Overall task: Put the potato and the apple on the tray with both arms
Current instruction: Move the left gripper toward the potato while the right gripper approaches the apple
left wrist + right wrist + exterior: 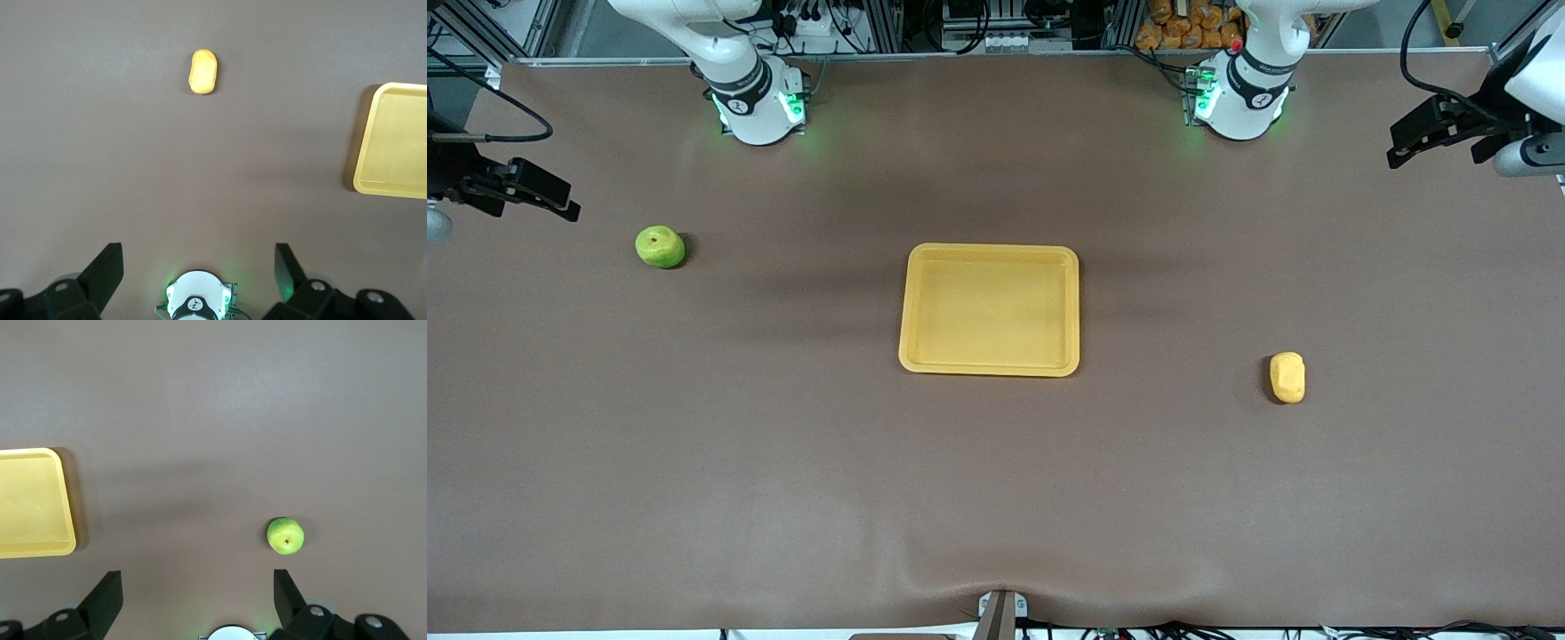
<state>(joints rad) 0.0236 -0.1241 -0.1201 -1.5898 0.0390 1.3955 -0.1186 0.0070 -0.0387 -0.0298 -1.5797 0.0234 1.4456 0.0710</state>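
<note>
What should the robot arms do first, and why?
Probably lower each open gripper over its nearest item: the right gripper toward the apple, the left gripper toward the potato. Both lie on the table outside the tray, and neither gripper holds anything.

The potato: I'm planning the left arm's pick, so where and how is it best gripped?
Grip the potato across its narrow middle, coming straight down from above. It lies flat and alone on the table, long axis running toward the front camera, so the open left gripper probably closes best across the short width.
</note>
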